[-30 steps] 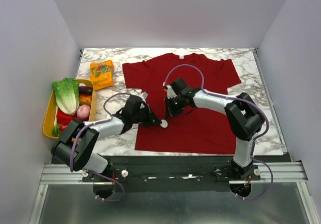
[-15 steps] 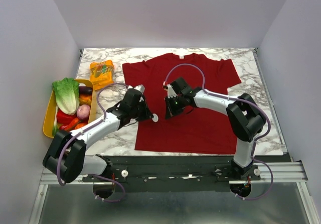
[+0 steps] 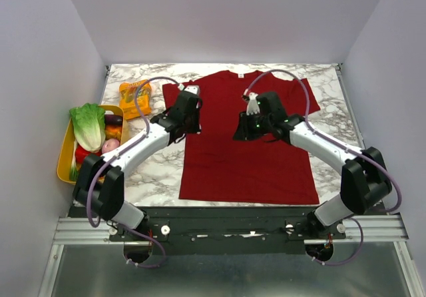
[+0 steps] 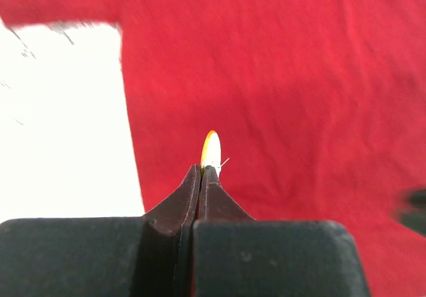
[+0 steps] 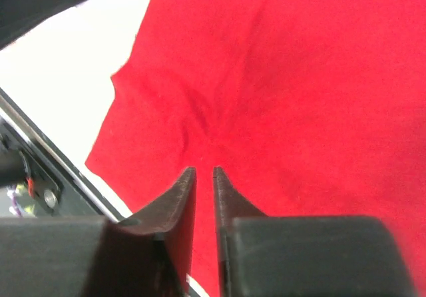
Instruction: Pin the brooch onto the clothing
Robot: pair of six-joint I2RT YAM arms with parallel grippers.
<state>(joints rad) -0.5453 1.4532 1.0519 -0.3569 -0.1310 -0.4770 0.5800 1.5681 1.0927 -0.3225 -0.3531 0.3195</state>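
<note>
The left gripper is pinched tight on the tiny round brooch, yellow-gold on its face and whitish on its back, which stands edge-on just past the fingertips. Below and beyond those tips lies the dark red short-sleeved fabric T-shirt. The shirt's side edge is just to the left. The right gripper has its jaws a narrow slit apart, holding nothing, above puckered shirt cloth.

dark red t-shirt spread flat; tiny brooch (yellow rim, seen edge-on) pinched in the left gripper above it.
</note>
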